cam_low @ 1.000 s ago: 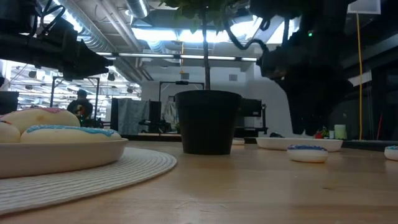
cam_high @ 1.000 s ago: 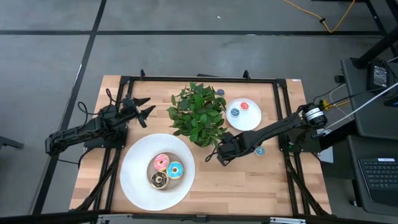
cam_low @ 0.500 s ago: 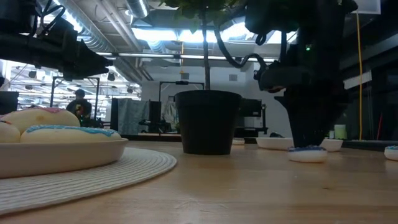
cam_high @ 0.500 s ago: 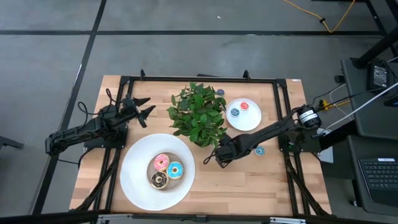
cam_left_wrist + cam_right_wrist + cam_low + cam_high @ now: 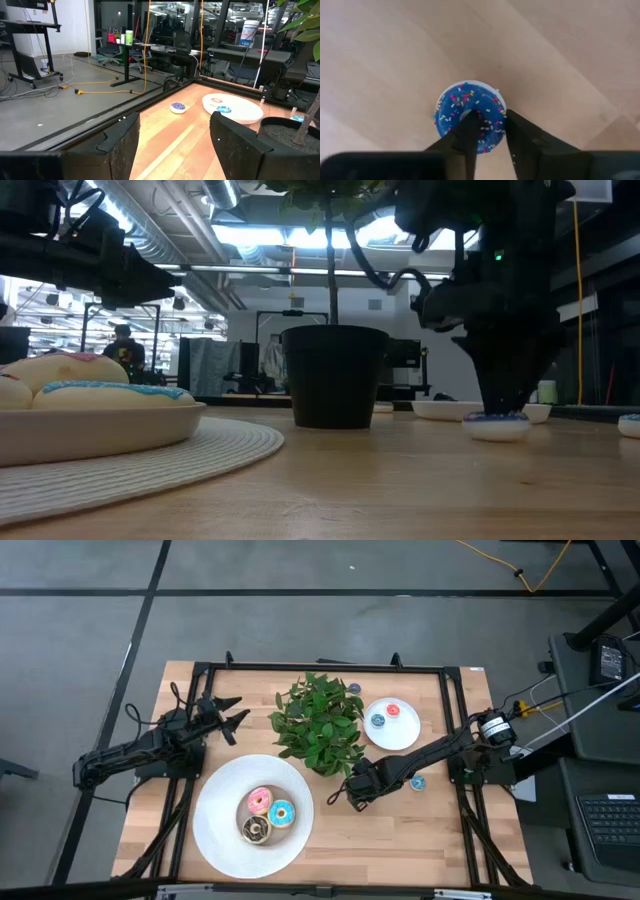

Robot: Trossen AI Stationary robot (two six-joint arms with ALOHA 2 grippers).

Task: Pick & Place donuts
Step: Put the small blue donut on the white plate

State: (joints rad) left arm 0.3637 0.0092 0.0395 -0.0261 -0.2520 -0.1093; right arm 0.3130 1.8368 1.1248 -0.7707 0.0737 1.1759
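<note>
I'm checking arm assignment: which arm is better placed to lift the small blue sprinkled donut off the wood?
The right. The right gripper is down on the small blue donut, fingers straddling its rim, while the left gripper hovers open across the table beyond the plant.

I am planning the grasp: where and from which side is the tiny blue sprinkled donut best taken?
Grip the tiny blue donut across one side of its ring, from straight above. It lies flat on the table, hole upward, so one finger fits inside. The right gripper stands this way.

Three big donuts (image 5: pixel 265 816) crowd the large plate (image 5: pixel 215 830); a tiny blue sprinkled donut (image 5: pixel 469 116) lies flat on wood.
</note>
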